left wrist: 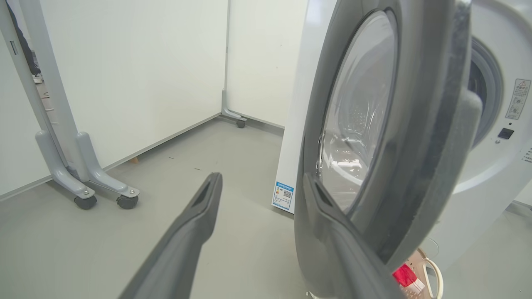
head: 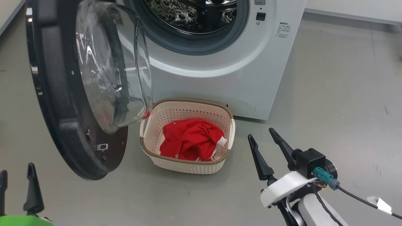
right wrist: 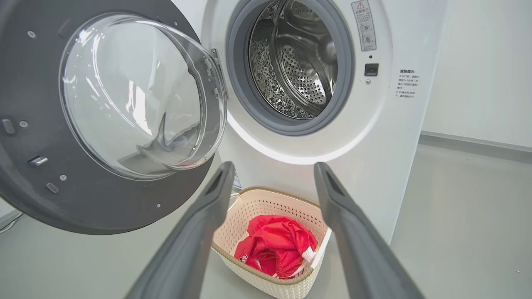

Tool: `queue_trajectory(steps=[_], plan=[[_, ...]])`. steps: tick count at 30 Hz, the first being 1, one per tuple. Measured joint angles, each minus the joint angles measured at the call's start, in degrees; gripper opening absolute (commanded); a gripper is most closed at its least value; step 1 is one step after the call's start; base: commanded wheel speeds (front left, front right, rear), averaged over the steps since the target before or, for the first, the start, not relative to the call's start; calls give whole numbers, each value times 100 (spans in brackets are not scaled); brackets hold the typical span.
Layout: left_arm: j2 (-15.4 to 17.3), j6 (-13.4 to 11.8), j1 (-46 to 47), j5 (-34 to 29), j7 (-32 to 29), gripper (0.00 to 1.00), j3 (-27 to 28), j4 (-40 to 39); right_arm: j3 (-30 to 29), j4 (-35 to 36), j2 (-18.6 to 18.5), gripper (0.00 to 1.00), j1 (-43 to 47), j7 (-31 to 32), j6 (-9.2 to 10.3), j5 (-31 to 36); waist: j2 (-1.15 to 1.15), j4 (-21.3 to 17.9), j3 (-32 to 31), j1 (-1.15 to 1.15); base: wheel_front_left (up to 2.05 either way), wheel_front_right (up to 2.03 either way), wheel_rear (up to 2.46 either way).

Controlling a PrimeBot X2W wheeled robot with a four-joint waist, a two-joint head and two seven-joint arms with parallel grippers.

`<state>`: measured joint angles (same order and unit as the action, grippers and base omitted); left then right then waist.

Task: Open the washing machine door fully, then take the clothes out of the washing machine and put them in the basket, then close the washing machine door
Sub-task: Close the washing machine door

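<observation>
Lab: wheeled partitions (left wrist: pixel 137 83), washing machine (head: pixel 220 78)

Grey floor (head: pixel 339 94) stretches out, marked with a few dark specks. White partition panels (left wrist: pixel 137 74) stand on it and meet at a corner, carried on grey feet (left wrist: pixel 89 182) with small black castors (left wrist: pixel 126 202). A grey skirting strip (right wrist: pixel 474 143) runs along the far wall (right wrist: pixel 478 62).

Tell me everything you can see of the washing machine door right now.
The washing machine door stands upright and wide open, left of the drum opening. It is round, with a glossy black rim, a dark grey inner face with screws and a metal latch, and a clear glass bowl bulging toward the basket. Nothing grips it.
</observation>
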<state>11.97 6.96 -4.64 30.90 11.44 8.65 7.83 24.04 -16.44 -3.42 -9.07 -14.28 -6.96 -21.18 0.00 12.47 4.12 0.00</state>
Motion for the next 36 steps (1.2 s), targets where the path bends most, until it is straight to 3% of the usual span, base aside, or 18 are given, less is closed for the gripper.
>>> queue_trajectory(steps=[36], plan=[[146, 15, -4, -33, 231, 100, -156, 374, 32, -1, 4, 100, 24, 0, -1, -1, 0, -5, -100, 0, 0, 0, 0]])
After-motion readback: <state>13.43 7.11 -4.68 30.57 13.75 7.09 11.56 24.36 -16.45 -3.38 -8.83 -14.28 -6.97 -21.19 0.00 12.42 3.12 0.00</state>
